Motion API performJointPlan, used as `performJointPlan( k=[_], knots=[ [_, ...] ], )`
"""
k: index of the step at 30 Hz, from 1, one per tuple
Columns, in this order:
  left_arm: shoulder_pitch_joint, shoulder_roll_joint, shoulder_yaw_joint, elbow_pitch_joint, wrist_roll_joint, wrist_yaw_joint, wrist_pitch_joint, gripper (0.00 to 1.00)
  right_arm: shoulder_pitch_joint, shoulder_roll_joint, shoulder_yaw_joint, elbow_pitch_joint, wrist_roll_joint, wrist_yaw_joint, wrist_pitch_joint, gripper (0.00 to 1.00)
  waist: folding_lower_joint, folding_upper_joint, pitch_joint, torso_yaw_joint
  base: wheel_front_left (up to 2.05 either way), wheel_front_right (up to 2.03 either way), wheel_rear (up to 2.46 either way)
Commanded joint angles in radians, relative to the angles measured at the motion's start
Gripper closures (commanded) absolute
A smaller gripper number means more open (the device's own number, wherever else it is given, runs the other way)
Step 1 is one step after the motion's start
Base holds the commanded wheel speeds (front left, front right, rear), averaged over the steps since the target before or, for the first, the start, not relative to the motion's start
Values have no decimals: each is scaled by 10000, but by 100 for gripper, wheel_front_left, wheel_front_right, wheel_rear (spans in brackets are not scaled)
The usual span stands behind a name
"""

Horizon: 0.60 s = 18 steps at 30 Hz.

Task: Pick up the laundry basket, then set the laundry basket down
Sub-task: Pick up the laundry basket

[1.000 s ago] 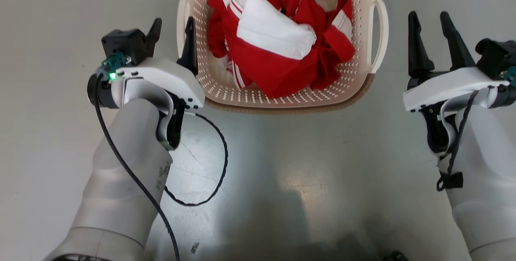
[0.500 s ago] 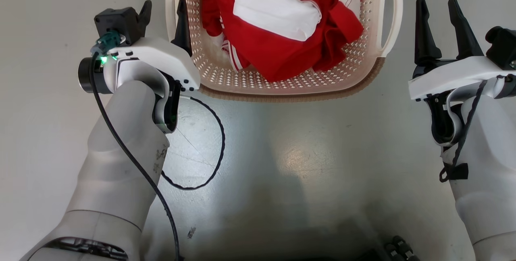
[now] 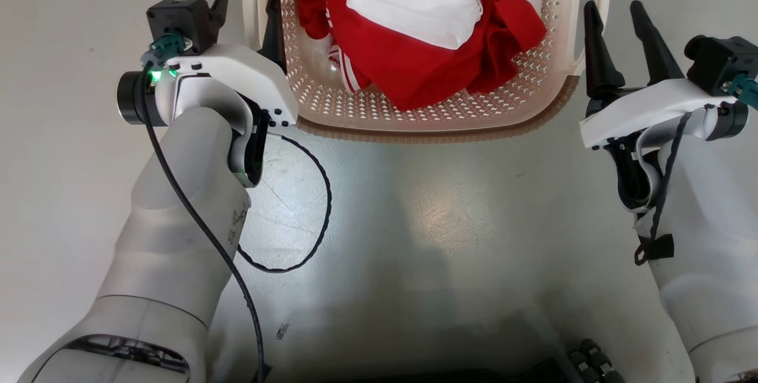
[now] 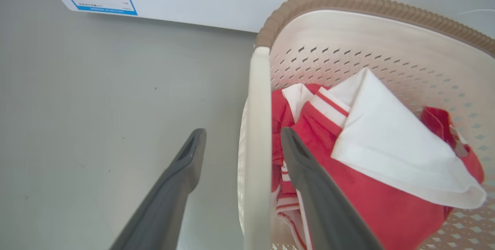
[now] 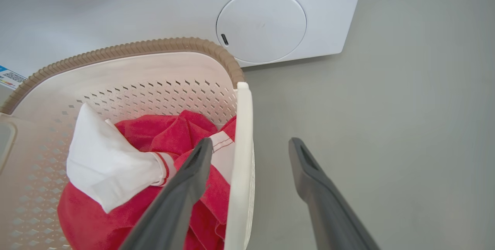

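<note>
The left handle (image 4: 257, 145) of the laundry basket (image 3: 367, 108) stands between the spread fingers of the left gripper (image 3: 247, 1), with a gap on each side. The right handle (image 5: 239, 157) stands likewise inside the right gripper (image 3: 613, 10). Each inner finger is short of the red and white clothes (image 3: 414, 57), which fill the basket's middle and restrict entry there. Each outer finger has bare floor (image 3: 450, 223) beside it. The washing machine (image 5: 309, 10) blocks the far side, near behind the rim. The near side is open floor, except for a looped cable (image 3: 323, 193) beside the left forearm (image 3: 189, 223).
</note>
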<state>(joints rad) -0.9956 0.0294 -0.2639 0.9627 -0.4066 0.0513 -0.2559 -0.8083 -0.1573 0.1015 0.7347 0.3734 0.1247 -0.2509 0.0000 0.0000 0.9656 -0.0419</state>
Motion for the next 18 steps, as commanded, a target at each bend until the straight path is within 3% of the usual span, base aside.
performJointPlan(
  k=[1, 18],
  knots=[
    [81, 208, 62, -82, -62, -20, -59, 0, 182, 58, 228, 23, 165, 60, -109, 0, 0, 0, 44, 21, 0, 0, 0],
    [-495, 208, -996, 460, -589, 162, -59, 0, -867, 37, 1158, 1588, 1363, 60, -109, 0, 0, 0, 359, 159, 0, 0, 0]
  ],
)
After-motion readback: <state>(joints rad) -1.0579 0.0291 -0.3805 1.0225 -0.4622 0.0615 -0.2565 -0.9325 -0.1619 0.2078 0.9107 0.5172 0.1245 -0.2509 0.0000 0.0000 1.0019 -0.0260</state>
